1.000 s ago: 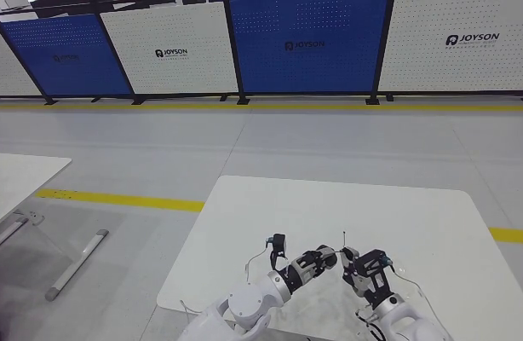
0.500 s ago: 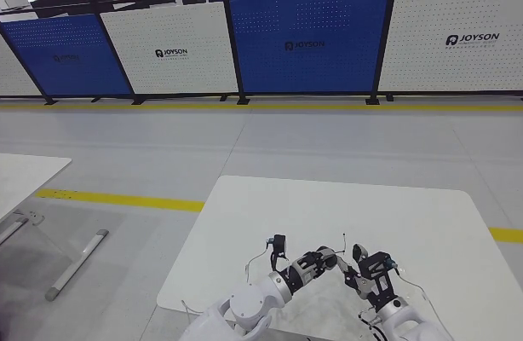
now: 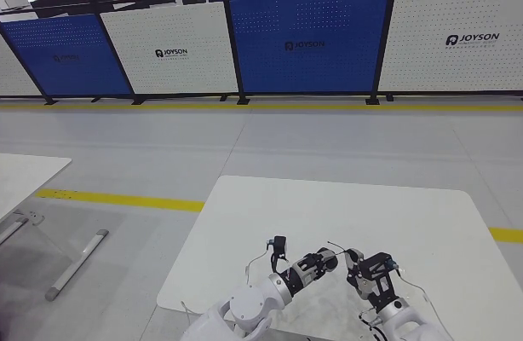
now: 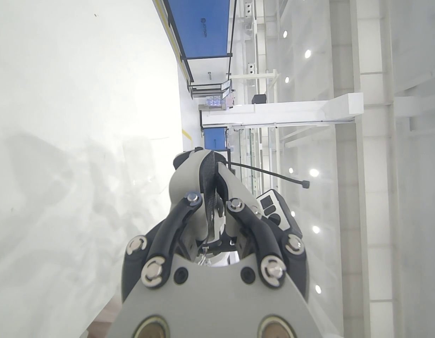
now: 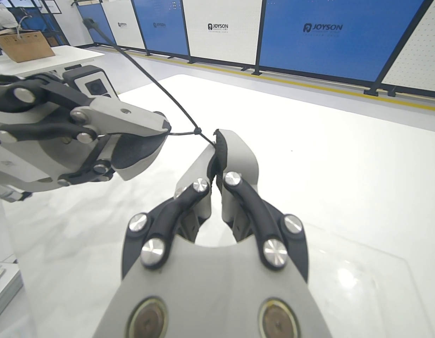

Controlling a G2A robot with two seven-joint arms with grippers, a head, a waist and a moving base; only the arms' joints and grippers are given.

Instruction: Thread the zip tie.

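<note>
Holding the zip tie (image 5: 197, 131) above the table's (image 5: 309, 163) near edge, clamped in the right gripper (image 5: 215, 145) by the strap and in the left gripper (image 5: 164, 134) by the thin strand just beside. Has tipped the free end, upright a second ago, leftward; probably feeding through, cannot confirm.

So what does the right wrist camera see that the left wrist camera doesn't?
Extra in the right wrist view: the right gripper pinching the zip tie, and a cardboard box. Extra in the left wrist view: round ceiling lights. In both: the left gripper shut on the zip tie, above the white table.
</note>
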